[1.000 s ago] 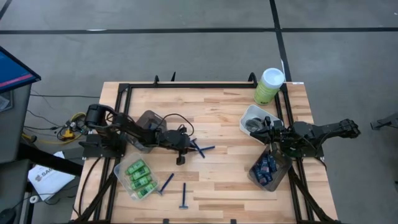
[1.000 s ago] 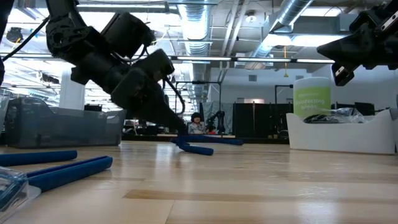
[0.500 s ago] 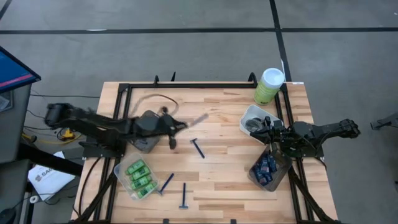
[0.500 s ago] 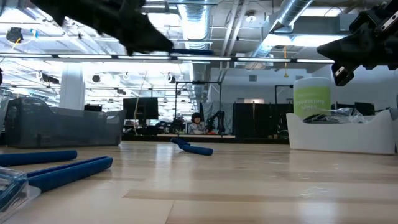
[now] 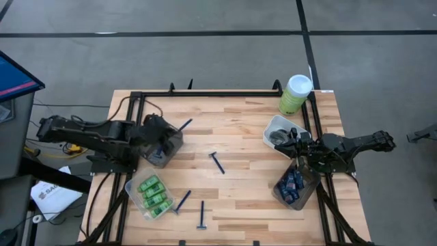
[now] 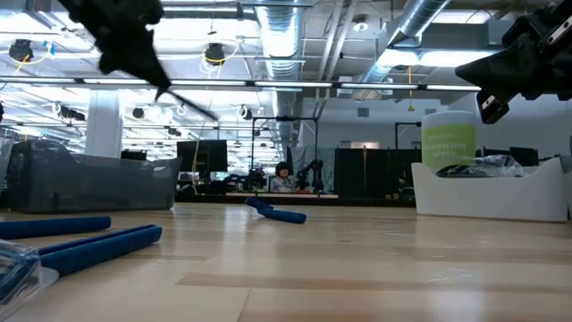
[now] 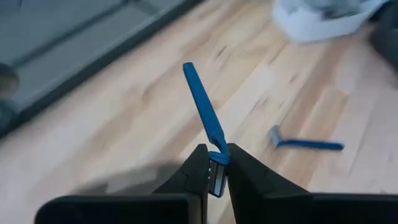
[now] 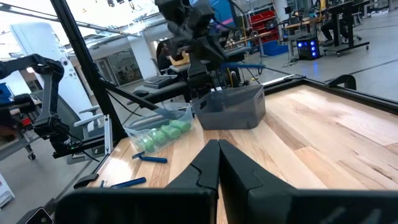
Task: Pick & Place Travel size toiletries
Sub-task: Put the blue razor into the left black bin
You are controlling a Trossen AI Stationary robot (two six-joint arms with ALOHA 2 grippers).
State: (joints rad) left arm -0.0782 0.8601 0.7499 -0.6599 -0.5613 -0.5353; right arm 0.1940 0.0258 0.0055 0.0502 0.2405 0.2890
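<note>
Razor (image 7: pixel 205 118) now above smoky tub (image 5: pixel 164 142)

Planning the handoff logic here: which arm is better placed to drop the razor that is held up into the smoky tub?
Left. The left gripper is shut on the blue razor and hangs right over the smoky tub. The right gripper is empty, across the table by the white tub.
</note>
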